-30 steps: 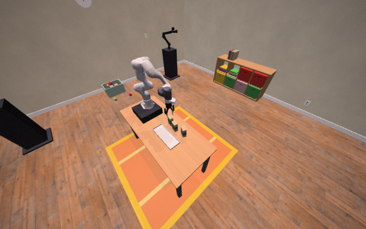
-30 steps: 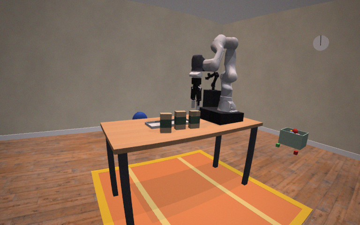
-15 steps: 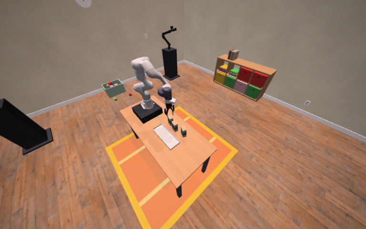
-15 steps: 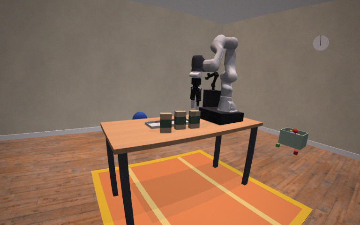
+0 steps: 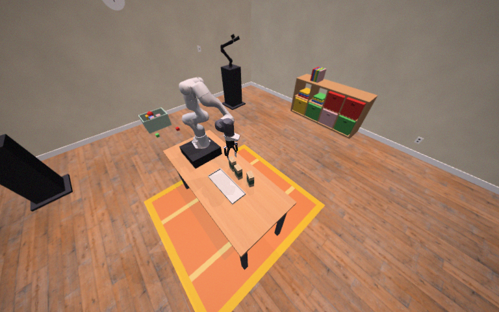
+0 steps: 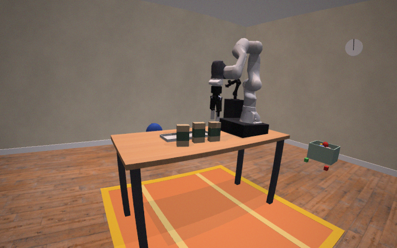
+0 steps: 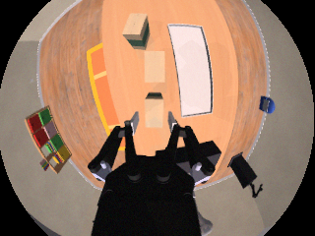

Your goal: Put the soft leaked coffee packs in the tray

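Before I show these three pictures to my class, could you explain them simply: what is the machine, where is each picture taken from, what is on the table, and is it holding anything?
The machine is a white robot arm bolted to a wooden table. Its black two-fingered gripper points downward. One picture looks down from high in the room, one looks from the side, and the round one comes from a camera on the wrist. On the table three coffee packs stand in a row beside a flat white tray. The gripper hangs half open above the pack nearest the arm's base, holding nothing.
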You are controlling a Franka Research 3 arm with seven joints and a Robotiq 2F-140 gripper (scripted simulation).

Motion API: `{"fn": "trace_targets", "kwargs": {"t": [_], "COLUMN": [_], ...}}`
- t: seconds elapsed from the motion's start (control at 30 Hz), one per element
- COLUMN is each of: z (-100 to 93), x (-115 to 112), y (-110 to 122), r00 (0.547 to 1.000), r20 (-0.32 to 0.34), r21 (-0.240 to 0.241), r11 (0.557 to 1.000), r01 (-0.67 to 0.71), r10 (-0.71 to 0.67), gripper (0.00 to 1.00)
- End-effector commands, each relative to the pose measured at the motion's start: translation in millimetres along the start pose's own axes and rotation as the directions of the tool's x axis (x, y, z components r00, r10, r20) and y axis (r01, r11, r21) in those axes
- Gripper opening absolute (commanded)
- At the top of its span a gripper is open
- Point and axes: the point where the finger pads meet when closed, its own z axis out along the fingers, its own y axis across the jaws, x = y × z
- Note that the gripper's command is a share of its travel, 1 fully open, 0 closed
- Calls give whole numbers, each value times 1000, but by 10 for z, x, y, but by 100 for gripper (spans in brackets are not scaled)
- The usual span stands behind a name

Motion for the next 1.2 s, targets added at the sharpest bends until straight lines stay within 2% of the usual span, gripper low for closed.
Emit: {"fn": "trace_targets", "kwargs": {"t": [0.0,0.8,1.17], "z": [12,15,97], "x": [-1,-3,-3], "y": [10,21,21], "r00": [1000,1000,1000], "r20": [1,1,1], "r21": [-1,-1,-1], "r11": [1000,1000,1000], "r01": [-7,-7,-7], "r10": [7,7,7], "gripper": [53,53,53]}}
